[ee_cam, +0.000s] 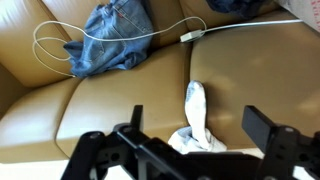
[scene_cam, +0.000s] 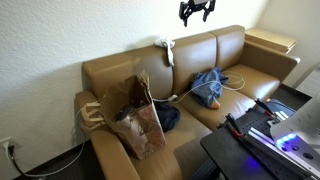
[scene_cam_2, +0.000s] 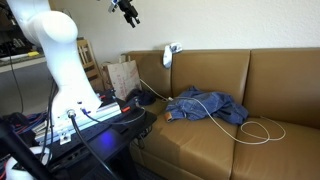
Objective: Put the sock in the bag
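The white-grey sock (scene_cam: pixel 167 48) hangs draped over the top of the brown sofa's backrest, and it shows in both exterior views (scene_cam_2: pixel 170 52). In the wrist view the sock (ee_cam: pixel 196 112) lies between my two dark fingers. My gripper (scene_cam: pixel 197 10) is open and empty, high in the air above the sock, also in an exterior view (scene_cam_2: pixel 127 10) and the wrist view (ee_cam: pixel 196 132). The crumpled brown paper bag (scene_cam: pixel 135 112) stands open on the sofa seat by one armrest, apart from the sock. It shows small in an exterior view (scene_cam_2: pixel 122 75).
A blue denim garment (scene_cam: pixel 210 88) lies on the middle seat (scene_cam_2: pixel 205 105) (ee_cam: pixel 115 35). A thin white cable (scene_cam_2: pixel 255 128) loops across the cushions (ee_cam: pixel 60 45). A dark blue cloth bundle (scene_cam: pixel 168 118) sits beside the bag. A black table with gear (scene_cam: pixel 265 135) stands before the sofa.
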Action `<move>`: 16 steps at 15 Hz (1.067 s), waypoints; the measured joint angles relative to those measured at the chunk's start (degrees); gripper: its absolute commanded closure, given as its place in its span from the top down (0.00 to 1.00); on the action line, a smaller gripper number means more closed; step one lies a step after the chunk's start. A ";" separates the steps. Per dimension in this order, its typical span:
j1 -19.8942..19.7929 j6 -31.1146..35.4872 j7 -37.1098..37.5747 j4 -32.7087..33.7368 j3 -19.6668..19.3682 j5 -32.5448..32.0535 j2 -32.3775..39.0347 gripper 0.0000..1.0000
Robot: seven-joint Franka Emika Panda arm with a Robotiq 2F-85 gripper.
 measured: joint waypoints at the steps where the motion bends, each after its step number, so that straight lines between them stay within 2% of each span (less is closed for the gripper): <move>1: 0.02 3.64 -2.66 -1.02 -1.00 2.07 -0.42 1.00; 3: -0.30 10.35 -6.85 -1.64 -3.90 7.74 -0.11 1.00; 5: -1.17 13.61 -8.06 -0.59 -6.37 11.35 1.70 1.00; 7: -1.87 14.25 -5.72 1.89 -7.57 11.11 5.07 1.00; 12: -0.08 13.65 8.89 9.74 -8.51 4.27 17.18 1.00; 16: 1.04 12.99 10.23 12.02 -9.17 4.00 19.50 1.00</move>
